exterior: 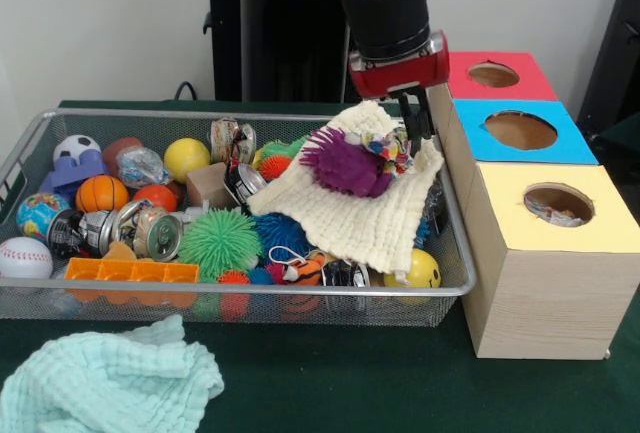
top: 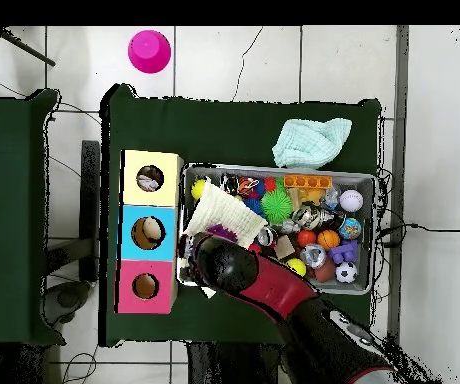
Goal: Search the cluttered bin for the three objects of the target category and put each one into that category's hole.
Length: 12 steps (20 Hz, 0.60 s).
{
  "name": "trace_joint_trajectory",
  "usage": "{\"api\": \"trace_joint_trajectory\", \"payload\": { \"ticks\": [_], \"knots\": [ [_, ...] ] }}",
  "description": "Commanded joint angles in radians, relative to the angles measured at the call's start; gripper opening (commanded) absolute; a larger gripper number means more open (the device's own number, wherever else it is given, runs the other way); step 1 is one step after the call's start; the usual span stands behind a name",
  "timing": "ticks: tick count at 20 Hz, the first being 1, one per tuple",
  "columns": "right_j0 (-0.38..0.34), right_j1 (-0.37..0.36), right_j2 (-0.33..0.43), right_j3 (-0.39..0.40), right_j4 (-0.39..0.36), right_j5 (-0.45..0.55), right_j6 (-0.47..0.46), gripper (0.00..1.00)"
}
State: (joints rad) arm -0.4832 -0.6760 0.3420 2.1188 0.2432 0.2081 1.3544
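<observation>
The hand (exterior: 418, 131) hangs over the bin's (exterior: 455, 253) rim beside the blue box (exterior: 520, 133), pinching a cream cloth (exterior: 350, 208) whose edge drapes below it, with a purple spiky toy (exterior: 345, 163) on top.

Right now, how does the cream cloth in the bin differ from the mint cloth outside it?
The cream cloth lies draped over toys inside the wire bin, a purple spiky toy on it; the mint cloth lies crumpled and bare on the green table. Both look waffle-textured.
</observation>
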Motion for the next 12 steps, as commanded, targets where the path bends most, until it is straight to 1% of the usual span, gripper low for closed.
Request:
{"api": "trace_joint_trajectory", "payload": {
  "ticks": [1,3,5,12],
  "knots": [
    [0.039,-0.031,-0.135,-0.138,-0.036,0.039,0.144,1.0],
    [0.038,-0.029,-0.134,-0.136,-0.034,0.032,0.147,1.0],
    [0.054,-0.025,-0.155,-0.149,-0.039,0.044,0.142,1.0],
    [0.073,-0.043,-0.178,-0.154,-0.055,0.078,0.127,1.0]
  ]
}}
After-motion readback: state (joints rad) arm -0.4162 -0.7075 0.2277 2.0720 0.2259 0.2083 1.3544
